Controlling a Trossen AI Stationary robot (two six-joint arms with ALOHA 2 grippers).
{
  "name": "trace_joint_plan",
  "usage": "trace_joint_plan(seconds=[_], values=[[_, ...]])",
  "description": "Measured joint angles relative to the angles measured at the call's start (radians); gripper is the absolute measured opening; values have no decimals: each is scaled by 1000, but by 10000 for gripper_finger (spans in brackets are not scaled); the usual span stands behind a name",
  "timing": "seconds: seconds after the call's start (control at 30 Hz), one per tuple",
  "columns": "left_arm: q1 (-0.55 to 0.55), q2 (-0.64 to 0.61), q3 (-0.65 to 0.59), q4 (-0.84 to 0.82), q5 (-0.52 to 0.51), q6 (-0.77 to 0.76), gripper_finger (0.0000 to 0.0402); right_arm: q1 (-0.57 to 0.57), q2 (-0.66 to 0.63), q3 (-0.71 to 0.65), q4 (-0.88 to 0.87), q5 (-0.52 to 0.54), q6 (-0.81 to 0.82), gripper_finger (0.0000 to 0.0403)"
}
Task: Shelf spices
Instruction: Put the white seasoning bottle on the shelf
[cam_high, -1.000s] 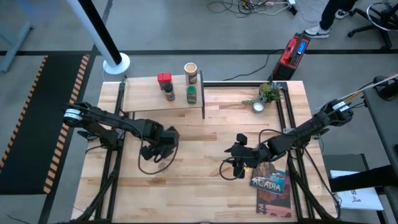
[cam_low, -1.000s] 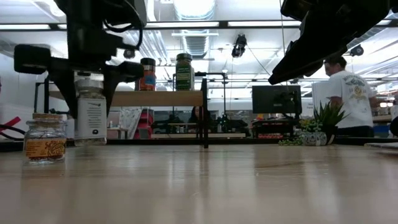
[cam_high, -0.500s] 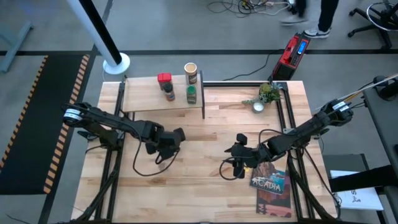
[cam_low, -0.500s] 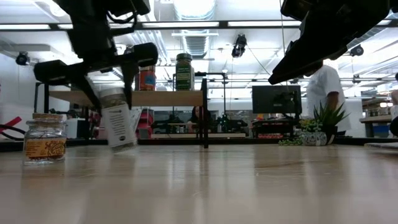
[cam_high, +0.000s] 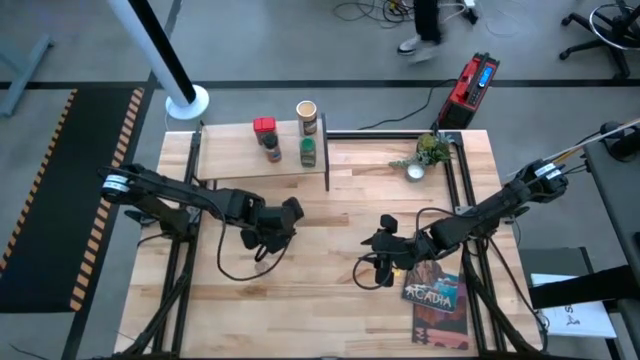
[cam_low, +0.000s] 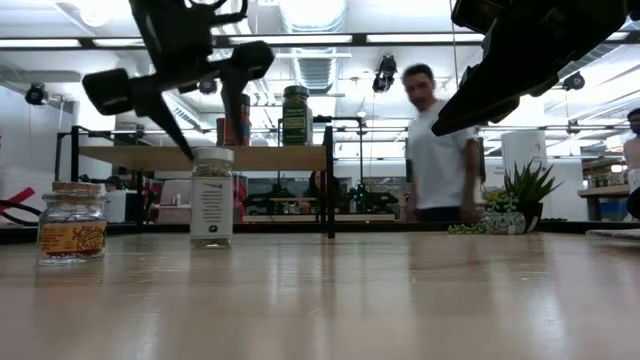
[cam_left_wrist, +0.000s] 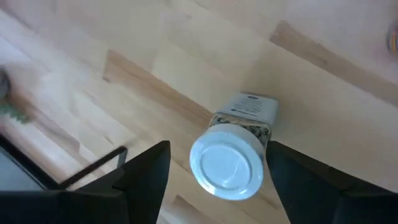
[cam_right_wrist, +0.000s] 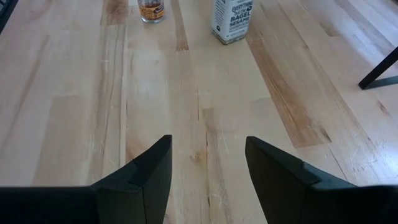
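Four spices are standing on the shelf (cam_high: 225, 155): the red square tin (cam_high: 263, 126), the tan canister (cam_high: 306, 112), the dark-capped brown jar (cam_high: 272, 150) and the green-lidded jar (cam_high: 308, 151). The left gripper (cam_left_wrist: 214, 171) is hovering over the white-capped clear jar (cam_low: 212, 196), which is sitting upright on the table (cam_high: 330, 280) in front of the shelf, fingers spread wide either side of the cap and gripping nothing. A cork-topped jar (cam_low: 72, 221) is also waiting on the tabletop, so by my reckoning the job is well along but not done, while the right gripper (cam_right_wrist: 208, 165) is idling open and empty near the book (cam_high: 437, 295).
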Motion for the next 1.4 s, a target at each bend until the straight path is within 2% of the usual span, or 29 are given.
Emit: trace_joint_plan(seconds=[0.17, 0.27, 0.43, 0.7, 0.8, 0.97, 1.4], values=[[1, 0, 52, -84, 4, -150, 256, 0, 0, 0, 0, 0, -1, 181], [1, 0, 81, -122, 5, -313, 253, 0, 0, 0, 1, 0, -2, 181], [1, 0, 126, -121, 31, -684, 245, 0, 0, 0, 1, 0, -3, 181], [11, 0, 140, -125, 38, -1378, 247, 0, 0, 0, 2, 0, -3, 181], [19, 6, 126, -130, 57, -1543, 253, 0, 0, 0, 3, 0, -3, 181], [23, 38, 126, -135, 57, -1640, 265, 0, 0, 0, 10, -1, -3, 181], [62, 128, 127, -140, 29, -1554, 324, 0, 0, 0, 16, -19, -7, 181]])
